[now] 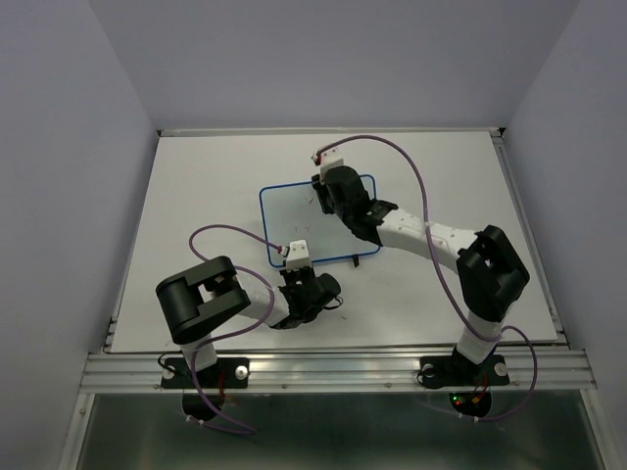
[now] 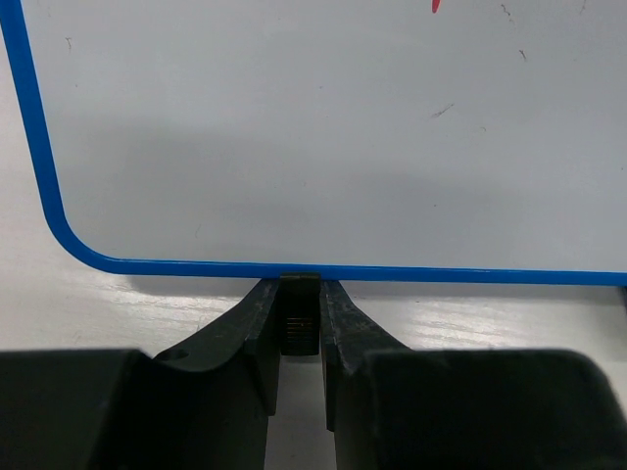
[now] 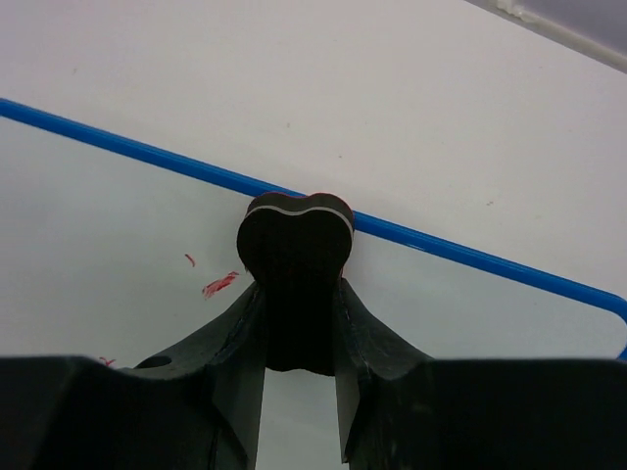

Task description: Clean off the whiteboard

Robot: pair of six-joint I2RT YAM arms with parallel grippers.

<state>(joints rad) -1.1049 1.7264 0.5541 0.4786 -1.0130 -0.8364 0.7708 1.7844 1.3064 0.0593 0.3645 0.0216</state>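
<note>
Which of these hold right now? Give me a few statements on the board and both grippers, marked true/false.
1. The right gripper holds a black eraser. True.
2. The whiteboard is wiped clean. False: red marks remain on it.
3. The left gripper is at the board's near edge, closed on a small dark tab. True.
4. The board's frame is red. False: it is blue.

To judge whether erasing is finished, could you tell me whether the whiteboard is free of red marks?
No, red marks show on the whiteboard beside the black eraser in the right claw.
</note>
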